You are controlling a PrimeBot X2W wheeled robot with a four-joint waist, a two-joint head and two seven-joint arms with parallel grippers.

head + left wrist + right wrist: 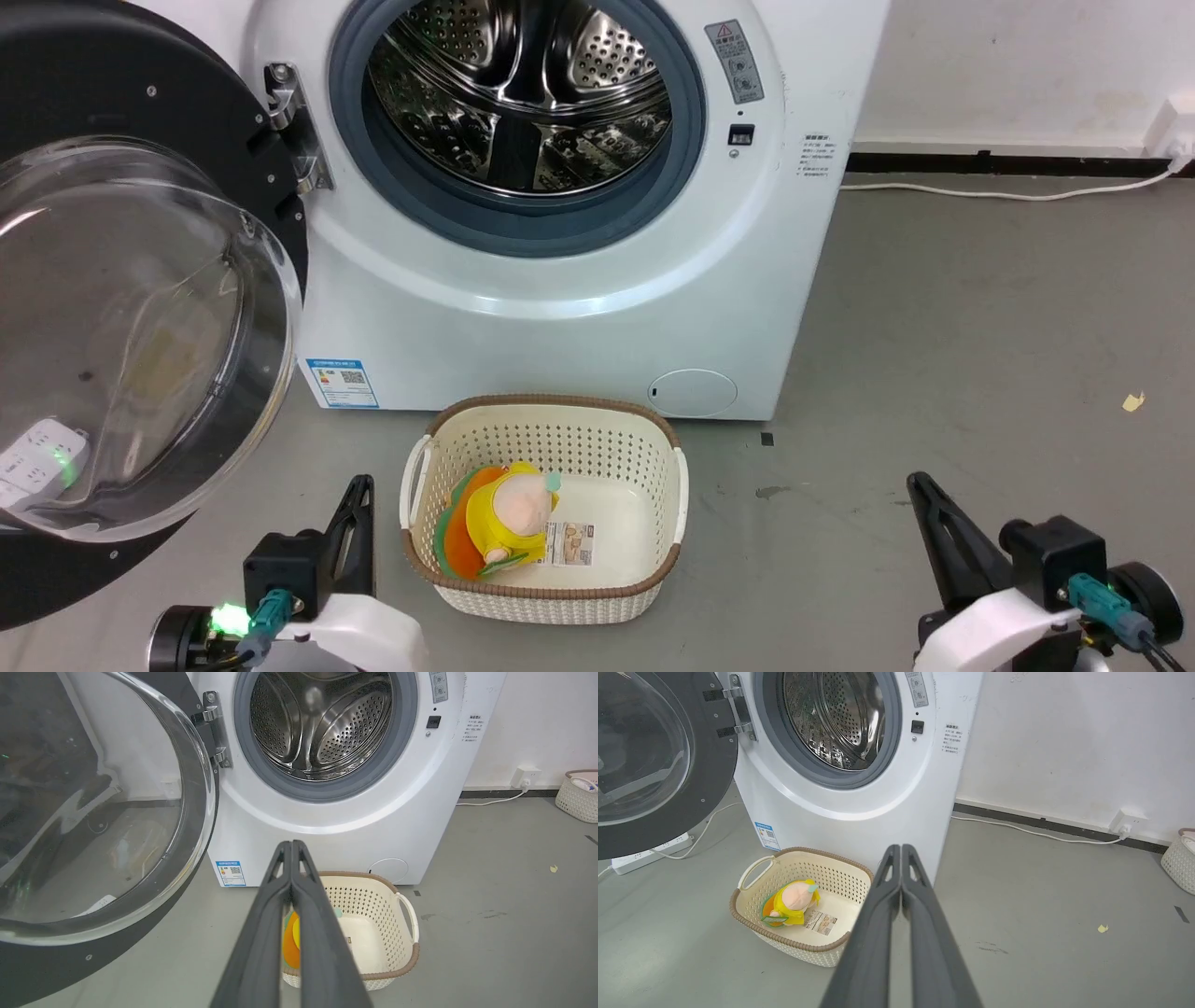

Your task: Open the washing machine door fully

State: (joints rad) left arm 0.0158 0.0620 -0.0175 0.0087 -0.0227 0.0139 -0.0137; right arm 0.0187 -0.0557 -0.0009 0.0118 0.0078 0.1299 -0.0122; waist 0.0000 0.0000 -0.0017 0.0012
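1. You have the washing machine door (140, 317) wide open, left of the washing machine (560, 308).
2. Your left gripper (292, 845) and right gripper (901, 848) are empty, fingers together.
3. The opening looks finished; nudge the door only if travel remains.

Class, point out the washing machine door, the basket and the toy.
washing machine door (140, 327), head view, clear glass bowl.
basket (546, 602), head view, front wall.
toy (499, 534), head view, yellow body.

The glossy black washing machine door (140, 280) stands swung wide left of the white washing machine (579, 280), drum exposed.
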